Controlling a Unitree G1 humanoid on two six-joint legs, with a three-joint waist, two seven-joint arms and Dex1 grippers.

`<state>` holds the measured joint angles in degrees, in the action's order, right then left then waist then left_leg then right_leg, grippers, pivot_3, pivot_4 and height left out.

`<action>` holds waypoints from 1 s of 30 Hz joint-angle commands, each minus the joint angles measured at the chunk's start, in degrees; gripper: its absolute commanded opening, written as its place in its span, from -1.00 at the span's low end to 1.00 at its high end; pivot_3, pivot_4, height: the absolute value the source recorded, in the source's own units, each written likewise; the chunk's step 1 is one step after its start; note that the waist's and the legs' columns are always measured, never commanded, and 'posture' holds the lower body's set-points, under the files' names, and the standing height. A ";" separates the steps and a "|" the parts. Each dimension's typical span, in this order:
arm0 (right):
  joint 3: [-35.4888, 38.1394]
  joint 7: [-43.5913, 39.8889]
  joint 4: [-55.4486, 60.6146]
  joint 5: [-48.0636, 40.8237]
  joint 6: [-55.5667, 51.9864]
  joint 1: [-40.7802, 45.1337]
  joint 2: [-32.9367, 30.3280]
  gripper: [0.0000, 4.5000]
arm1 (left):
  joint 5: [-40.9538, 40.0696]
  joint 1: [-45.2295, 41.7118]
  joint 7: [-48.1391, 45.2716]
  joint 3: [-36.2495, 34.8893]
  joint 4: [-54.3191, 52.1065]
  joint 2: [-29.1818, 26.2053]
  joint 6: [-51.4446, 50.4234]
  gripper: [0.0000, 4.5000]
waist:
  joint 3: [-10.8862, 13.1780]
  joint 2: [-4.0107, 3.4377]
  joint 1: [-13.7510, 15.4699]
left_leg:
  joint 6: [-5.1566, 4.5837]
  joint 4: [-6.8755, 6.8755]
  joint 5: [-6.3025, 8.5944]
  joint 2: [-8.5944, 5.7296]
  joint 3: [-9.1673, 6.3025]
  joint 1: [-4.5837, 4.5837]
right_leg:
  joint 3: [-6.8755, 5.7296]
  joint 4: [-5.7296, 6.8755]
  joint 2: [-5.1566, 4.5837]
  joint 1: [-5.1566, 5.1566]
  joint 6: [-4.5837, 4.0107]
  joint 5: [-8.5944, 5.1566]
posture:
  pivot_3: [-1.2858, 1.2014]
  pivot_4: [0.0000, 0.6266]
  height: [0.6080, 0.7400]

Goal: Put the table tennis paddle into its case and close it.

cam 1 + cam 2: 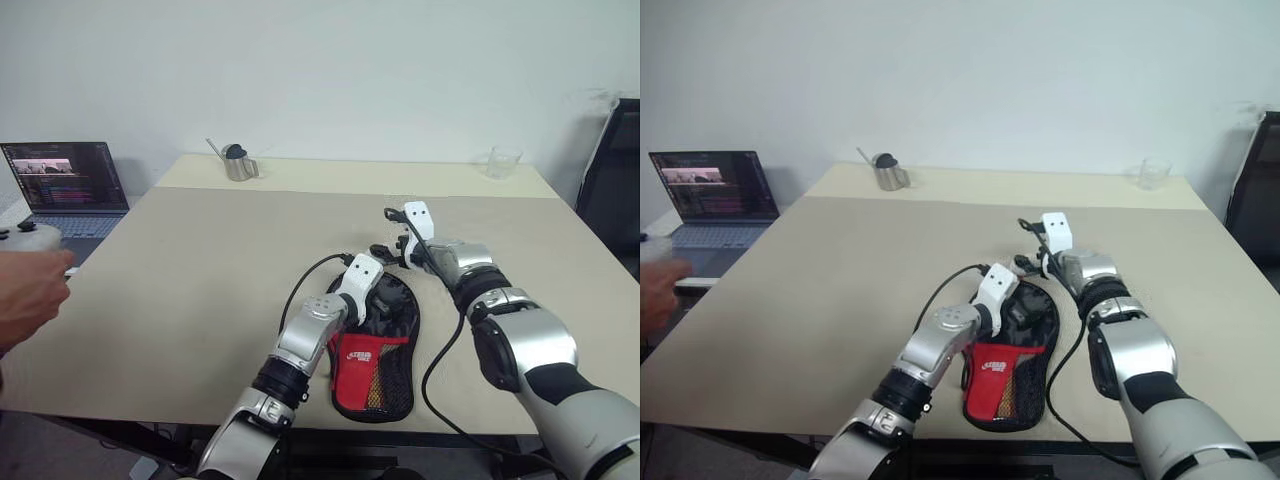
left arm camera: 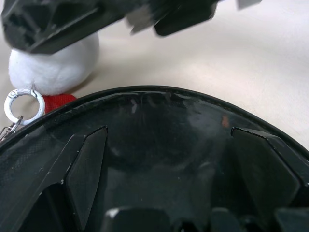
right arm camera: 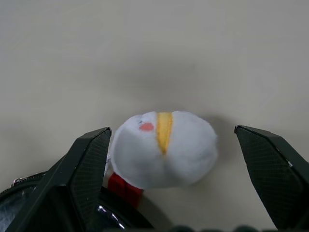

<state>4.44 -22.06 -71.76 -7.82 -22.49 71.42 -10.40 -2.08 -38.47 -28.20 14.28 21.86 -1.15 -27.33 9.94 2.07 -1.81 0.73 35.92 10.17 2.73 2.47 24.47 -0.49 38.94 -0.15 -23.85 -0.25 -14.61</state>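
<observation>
Two grippers, both spread wide and holding nothing. Right gripper (image 3: 174, 193): its fingers flank the white ball charm (image 3: 163, 149), which lies on the table (image 1: 200, 290) between them, untouched. Left gripper (image 1: 372, 292): fingers parted over the round end of the case (image 1: 375, 350), black surface just beneath them. Case lies flat near the table's front edge, red pocket toward the robot. Farther off: metal cup (image 1: 238, 163), clear glass (image 1: 504, 161), laptop (image 1: 68, 188), a person's hand (image 1: 28, 290).
</observation>
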 commanded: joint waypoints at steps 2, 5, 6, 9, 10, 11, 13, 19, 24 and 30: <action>2.20 1.75 -0.96 -0.17 2.72 0.18 1.97 1.00 | 1.02 2.92 -0.27 1.08 -1.59 -1.63 -3.31 0.99 | 0.00 0.00 -0.11 | 0.00 -0.01 0.00 0.01 -0.01 -0.02 | 0.00 0.01 0.00 0.00 0.00 0.00 | 0.03 -0.52 1.00; 2.75 2.08 -1.40 0.02 3.08 0.22 2.87 1.00 | 1.10 3.85 0.00 0.86 -3.48 -2.54 -4.43 0.99 | 0.00 0.00 -0.13 | 0.00 -0.01 0.00 0.03 -0.03 -0.03 | -0.01 0.02 0.02 0.00 -0.01 0.00 | 0.03 -0.52 1.00; 2.88 2.26 -1.55 0.05 3.20 0.26 3.03 1.00 | 1.12 4.04 0.10 0.78 -3.88 -2.71 -4.68 0.99 | 0.00 0.00 -0.13 | 0.00 -0.01 0.00 0.03 -0.04 -0.03 | -0.01 0.02 0.02 0.01 -0.01 0.00 | 0.03 -0.52 1.00; 3.64 3.08 -1.88 -0.11 3.57 0.40 3.38 1.00 | 1.19 4.52 0.34 0.76 -5.00 -3.17 -5.29 0.99 | 0.00 -0.01 -0.15 | 0.00 0.00 0.00 0.04 -0.03 -0.05 | 0.00 0.02 0.02 0.02 -0.01 0.00 | 0.03 -0.52 1.00; 3.94 3.28 -1.92 -0.20 3.75 0.45 3.49 0.92 | 1.16 4.69 0.40 0.73 -5.32 -3.28 -5.47 1.00 | 0.00 -0.01 -0.16 | 0.00 -0.01 0.00 0.04 -0.03 -0.05 | 0.01 0.02 0.02 0.02 -0.01 0.00 | 0.03 -0.52 1.00; 4.12 3.43 -1.94 -0.16 3.89 0.49 3.56 0.84 | 1.11 4.84 0.49 0.67 -5.57 -3.35 -5.65 1.00 | 0.00 -0.01 -0.17 | 0.00 -0.01 0.00 0.04 -0.03 -0.05 | 0.01 0.02 0.02 0.02 -0.01 0.00 | 0.03 -0.52 1.00; 4.41 3.78 -2.00 0.06 4.18 0.54 3.64 0.59 | 0.97 5.07 0.69 0.49 -5.92 -3.38 -5.97 1.00 | 0.00 -0.01 -0.20 | 0.00 -0.01 0.00 0.04 -0.01 -0.06 | 0.02 0.02 0.02 0.02 -0.01 0.00 | 0.03 -0.52 1.00; 5.29 4.72 -2.11 -0.11 4.73 0.71 3.76 -0.35 | 0.67 5.37 0.76 0.32 -6.25 -3.35 -6.33 1.00 | 0.00 -0.01 -0.19 | 0.00 -0.03 0.00 0.04 -0.02 -0.07 | 0.02 0.01 0.02 0.02 -0.01 0.00 | 0.03 -0.52 1.00; 5.75 5.10 -1.92 0.03 4.88 0.76 3.33 -0.83 | 0.37 5.37 0.56 0.35 -6.07 -3.08 -6.71 1.00 | 0.00 -0.01 -0.06 | 0.00 -0.02 0.00 0.05 -0.04 -0.07 | 0.00 0.00 0.00 0.05 0.00 0.00 | 0.03 -0.52 1.00; 5.26 6.42 -1.34 1.33 6.10 0.63 1.45 -0.91 | 0.03 5.39 0.23 0.48 -5.97 -2.83 -7.15 1.00 | 0.00 -0.01 -0.04 | 0.00 -0.03 0.00 0.04 -0.05 -0.06 | -0.01 -0.03 -0.01 0.07 0.00 0.00 | 0.03 -0.52 1.00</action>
<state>9.37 -16.89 -74.62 -7.15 -18.40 70.93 -6.77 -1.99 -34.56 -28.04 14.47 13.86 -3.92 -32.05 9.94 2.06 -1.85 0.73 35.89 10.17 2.77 2.41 24.40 -0.50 38.91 -0.15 -23.78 -0.25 -14.62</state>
